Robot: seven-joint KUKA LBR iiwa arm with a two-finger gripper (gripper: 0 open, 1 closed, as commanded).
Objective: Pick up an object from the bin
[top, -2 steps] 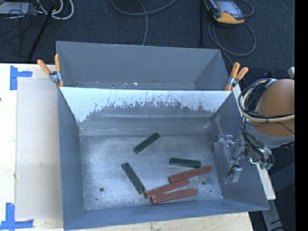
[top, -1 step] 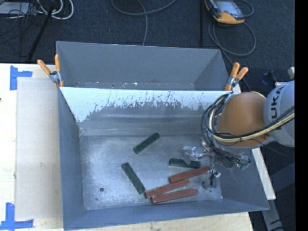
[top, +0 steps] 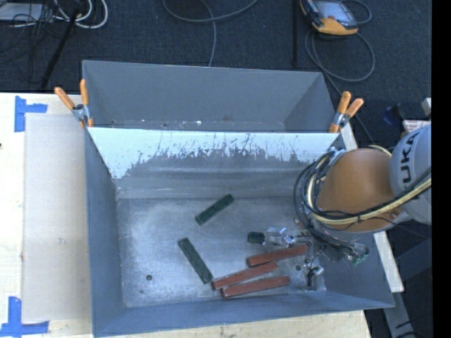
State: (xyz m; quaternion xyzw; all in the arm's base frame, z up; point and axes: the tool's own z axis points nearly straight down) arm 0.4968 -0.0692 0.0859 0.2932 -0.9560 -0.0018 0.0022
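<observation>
a kuka arm's gripper (top: 296,257) hangs low inside the grey metal bin (top: 141,189), open, its two metal fingertips standing apart on either side of the right end of a reddish-brown bar (top: 271,258) and not closed on it. the bar lies flat on the bin floor, running leftward from the gripper. two more brown bars (top: 250,282) lie side by side just below and left of the gripper, a small dark piece (top: 256,238) just left of it, and two dark green bars (top: 194,260) well to the gripper's left. the brown bar looks stiff, light and smooth-faced, likely to slide or pivot if pinched at its tip. a hold across its narrow width, nearer its middle, would likely carry it level.
</observation>
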